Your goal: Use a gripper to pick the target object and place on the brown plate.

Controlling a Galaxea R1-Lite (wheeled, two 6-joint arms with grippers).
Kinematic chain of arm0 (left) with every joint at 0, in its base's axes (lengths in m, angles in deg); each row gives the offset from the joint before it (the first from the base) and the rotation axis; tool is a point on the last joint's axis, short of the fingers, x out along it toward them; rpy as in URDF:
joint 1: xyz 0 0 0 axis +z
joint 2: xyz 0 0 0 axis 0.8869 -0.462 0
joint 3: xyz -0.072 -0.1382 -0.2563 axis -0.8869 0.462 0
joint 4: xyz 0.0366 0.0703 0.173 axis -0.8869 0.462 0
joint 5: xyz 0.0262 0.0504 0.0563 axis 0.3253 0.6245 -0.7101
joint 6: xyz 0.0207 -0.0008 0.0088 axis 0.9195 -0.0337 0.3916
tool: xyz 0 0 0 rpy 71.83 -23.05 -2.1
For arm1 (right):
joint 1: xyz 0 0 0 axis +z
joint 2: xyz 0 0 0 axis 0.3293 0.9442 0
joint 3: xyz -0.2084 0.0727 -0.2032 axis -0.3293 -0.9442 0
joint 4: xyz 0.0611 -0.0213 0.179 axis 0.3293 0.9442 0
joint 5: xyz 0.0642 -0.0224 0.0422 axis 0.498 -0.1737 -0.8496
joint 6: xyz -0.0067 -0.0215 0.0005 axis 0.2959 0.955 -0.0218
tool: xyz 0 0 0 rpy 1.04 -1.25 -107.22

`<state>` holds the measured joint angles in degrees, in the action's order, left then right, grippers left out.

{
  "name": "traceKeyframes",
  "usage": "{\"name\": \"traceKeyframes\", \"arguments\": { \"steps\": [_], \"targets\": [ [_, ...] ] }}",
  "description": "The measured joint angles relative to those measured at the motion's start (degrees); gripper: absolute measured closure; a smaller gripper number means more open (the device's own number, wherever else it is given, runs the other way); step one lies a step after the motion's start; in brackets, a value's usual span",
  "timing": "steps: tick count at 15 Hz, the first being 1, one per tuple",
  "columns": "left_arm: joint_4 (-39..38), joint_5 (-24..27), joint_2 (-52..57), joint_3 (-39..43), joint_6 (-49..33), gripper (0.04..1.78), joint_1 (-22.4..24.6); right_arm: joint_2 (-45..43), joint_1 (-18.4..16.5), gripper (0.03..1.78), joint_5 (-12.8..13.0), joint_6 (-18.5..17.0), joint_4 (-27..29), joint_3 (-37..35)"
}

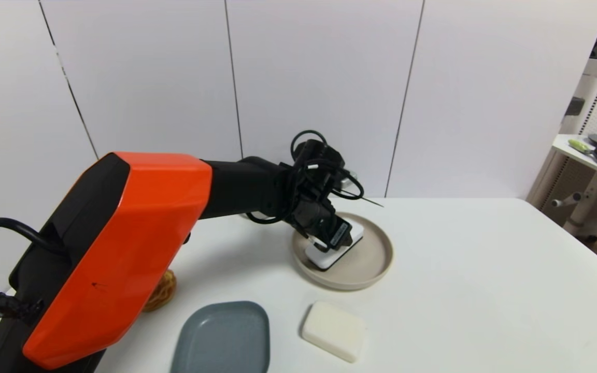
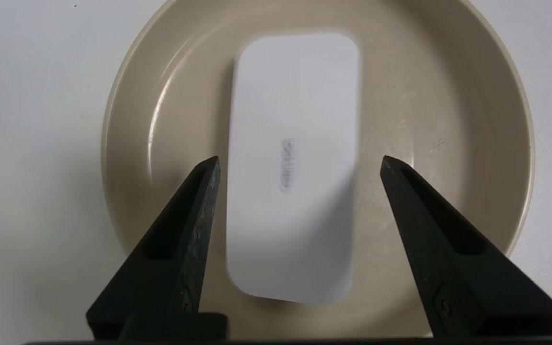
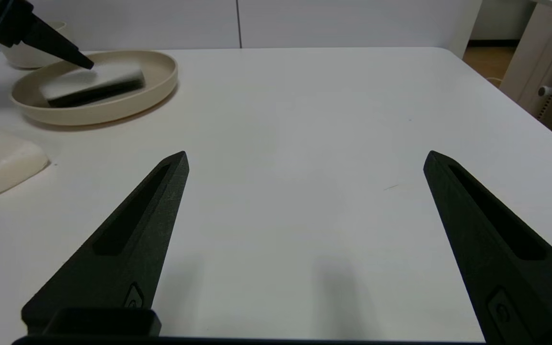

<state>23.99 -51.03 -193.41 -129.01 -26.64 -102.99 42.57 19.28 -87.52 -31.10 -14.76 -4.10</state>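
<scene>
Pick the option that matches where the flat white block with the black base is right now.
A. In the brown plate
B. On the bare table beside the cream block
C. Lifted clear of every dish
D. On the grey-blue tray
A: the flat white block lies inside the rim of the brown plate, with the open left end effector fingers apart on either side of it.

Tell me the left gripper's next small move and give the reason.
Probably lift the left gripper straight up and clear. Its jaws stand open on either side of the white block, not clamping it, and the block already lies inside the brown plate. The right gripper waits open over bare table.
</scene>
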Motion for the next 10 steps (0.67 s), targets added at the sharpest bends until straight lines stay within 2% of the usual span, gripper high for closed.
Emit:
{"name": "traceKeyframes", "arguments": {
  "steps": [6, 8, 10],
  "targets": [
    [0.0, 0.0, 4.2, 1.0, 0.1, 0.34, 0.0, 0.0, 0.0, 0.12, 0.0, 0.0, 0.0, 0.0],
    [0.0, 0.0, 11.3, 4.9, 0.1, 0.29, 0.0, 0.0, 0.0, 0.12, 0.0, 0.0, 0.0, 0.0],
    [-0.6, -0.1, 22.5, 13.2, 0.2, 0.25, 0.1, 0.0, 0.0, 0.12, 0.0, 0.0, 0.0, 0.0]
  ]
}}
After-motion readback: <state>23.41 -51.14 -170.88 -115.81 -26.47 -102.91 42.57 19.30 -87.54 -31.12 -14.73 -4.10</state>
